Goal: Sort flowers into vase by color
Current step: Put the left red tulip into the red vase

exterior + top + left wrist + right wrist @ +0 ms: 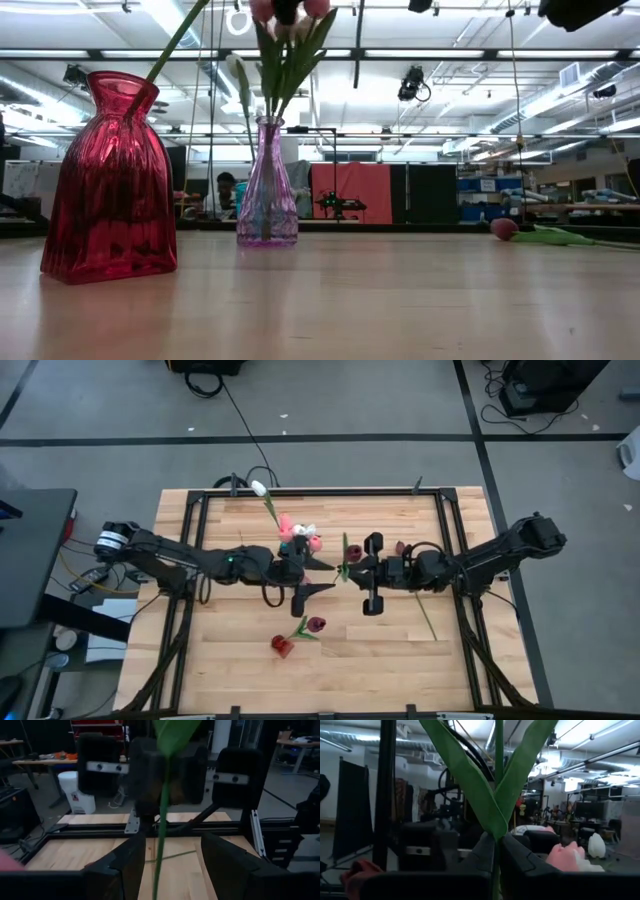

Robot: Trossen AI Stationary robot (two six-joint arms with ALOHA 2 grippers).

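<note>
So the flower in play was a tulip stem (498,780) with two green leaves forking off it, held upright mid-table right between the two arms. In the right wrist view the right gripper (347,572) had its fingers pinched tight on that stem just under the leaf fork, so that arm was clearly the one carrying it. The head showed dark maroon in the high view.

The left gripper (172,862) was facing it, jaws spread wide with the same stem running down through the gap, not touching either finger as far as I could tell. Looked to me like a handoff setup: one arm presents the stem vertical so the other can close on it lower down.

The clear purple vase (266,185) already had a bunch of pink-headed tulips (300,532) in it, sitting just beside the left gripper. The red vase (112,180) had one long stem sticking out with a dark maroon head (259,488).

Still lying on the table (220,660): a stem (425,615) under the right arm with a dark head up by its wrist. So my guess was roughly halfway through the sort.
</note>
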